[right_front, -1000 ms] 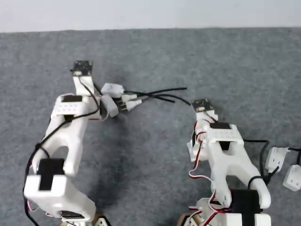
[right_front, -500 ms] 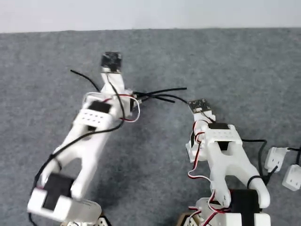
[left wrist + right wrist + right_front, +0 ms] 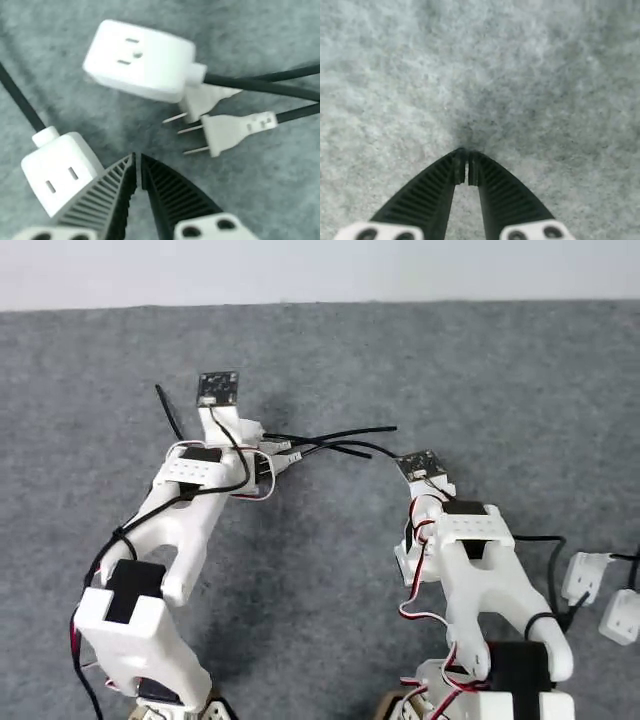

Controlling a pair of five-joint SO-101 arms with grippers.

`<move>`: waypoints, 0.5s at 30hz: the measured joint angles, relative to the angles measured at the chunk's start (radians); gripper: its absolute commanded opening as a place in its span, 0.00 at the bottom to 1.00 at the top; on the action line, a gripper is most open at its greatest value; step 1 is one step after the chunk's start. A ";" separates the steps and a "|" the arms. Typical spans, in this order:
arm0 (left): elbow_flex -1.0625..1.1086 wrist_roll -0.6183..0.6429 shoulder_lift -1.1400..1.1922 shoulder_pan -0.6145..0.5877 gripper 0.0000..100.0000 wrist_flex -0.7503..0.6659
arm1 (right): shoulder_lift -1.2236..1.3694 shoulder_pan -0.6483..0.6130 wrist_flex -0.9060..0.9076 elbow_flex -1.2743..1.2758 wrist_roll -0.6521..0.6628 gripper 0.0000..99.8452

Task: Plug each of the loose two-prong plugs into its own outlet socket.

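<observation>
In the left wrist view my left gripper is shut with nothing in it, hovering over the grey mat. Ahead of it lie two white two-prong plugs on black cords, prongs pointing toward the tips. One white outlet socket lies beyond them, with the upper plug close against its side. A second outlet socket rests right beside the gripper's finger. In the high view the left arm covers this cluster; both plugs peek out. My right gripper is shut and empty just above bare mat.
Black cords run from the plugs toward the middle of the mat. Two more white sockets with cords lie at the right edge beside the right arm. Grey carpet covers the table; a pale wall runs along the back.
The left arm swung right over the plug cluster, then drew back left a little and lower. The right arm barely shifted.
</observation>
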 measured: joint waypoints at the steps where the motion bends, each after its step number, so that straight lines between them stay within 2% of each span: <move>1: 0.000 0.000 0.000 -0.009 0.01 0.014 | 0.000 0.000 0.000 0.000 0.000 0.01; 6: 0.000 0.000 -0.064 -0.041 0.02 0.075 | 0.000 0.000 0.000 0.000 0.000 0.01; 11: 0.075 0.000 -0.264 -0.046 0.03 0.086 | 0.000 0.000 0.000 0.000 0.000 0.01; 15: 0.196 0.038 -0.439 -0.046 0.18 0.087 | 0.000 0.000 0.000 0.000 0.000 0.01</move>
